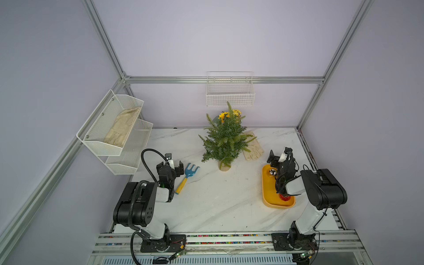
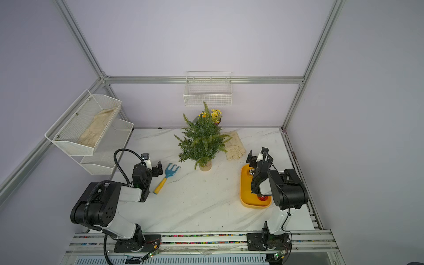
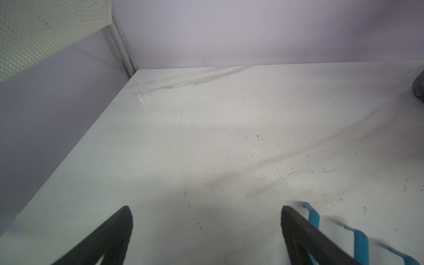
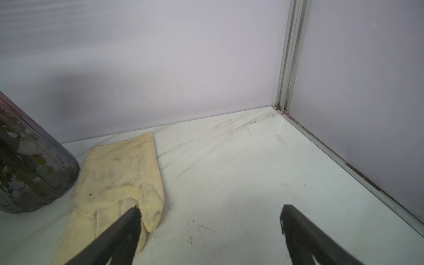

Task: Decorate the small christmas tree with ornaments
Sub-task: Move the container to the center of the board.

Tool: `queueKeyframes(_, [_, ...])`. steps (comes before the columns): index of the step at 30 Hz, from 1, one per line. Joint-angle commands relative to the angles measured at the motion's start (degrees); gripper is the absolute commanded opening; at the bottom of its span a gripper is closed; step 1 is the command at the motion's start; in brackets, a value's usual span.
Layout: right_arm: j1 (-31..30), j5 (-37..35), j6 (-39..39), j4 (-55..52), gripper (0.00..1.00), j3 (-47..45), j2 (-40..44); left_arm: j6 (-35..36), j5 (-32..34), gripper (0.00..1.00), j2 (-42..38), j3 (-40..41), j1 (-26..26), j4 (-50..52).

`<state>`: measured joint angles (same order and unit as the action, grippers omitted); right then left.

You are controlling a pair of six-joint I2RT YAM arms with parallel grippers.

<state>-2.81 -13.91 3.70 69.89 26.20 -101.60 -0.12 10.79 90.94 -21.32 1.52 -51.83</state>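
The small christmas tree [image 1: 226,140] [image 2: 203,142] stands upright on its tan base at the back middle of the marble table, with nothing hanging on it. Two ornaments show in the yellow tray [image 1: 265,190] [image 2: 243,190] on the right: a shiny silver one [image 1: 272,172] [image 2: 251,171] and a red one [image 1: 284,197] [image 2: 262,198], partly under the right arm. My right gripper [image 1: 280,154] [image 2: 258,154] [image 4: 207,208] hovers open past the tray's far end, empty. My left gripper [image 1: 171,164] [image 2: 149,166] [image 3: 206,208] is open and empty at the left.
A blue rake with a yellow handle [image 1: 187,175] [image 2: 167,175] [image 3: 360,238] lies just right of the left gripper. A cream glove [image 1: 253,150] [image 4: 119,179] lies behind the tray. A yellow-flowered plant [image 1: 229,114] in a dark vase [image 4: 29,172] stands behind the tree. Wire basket [image 1: 230,91] and mesh shelves [image 1: 114,128] hang on the walls.
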Motion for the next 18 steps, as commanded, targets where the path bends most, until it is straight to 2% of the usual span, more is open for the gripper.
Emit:
queueKeyframes(1, [-0.18, -0.15, -0.01, 2.59, 0.97, -0.14, -0.44, 1.22, -0.13, 1.00, -0.98, 0.30, -0.11, -3.45])
queueKeyframes(18, [-0.17, -0.15, -0.01, 2.71, 0.97, -0.18, -0.45, 0.65, -2.05, 1.00, -1.11, -0.31, -1.09, -2.13])
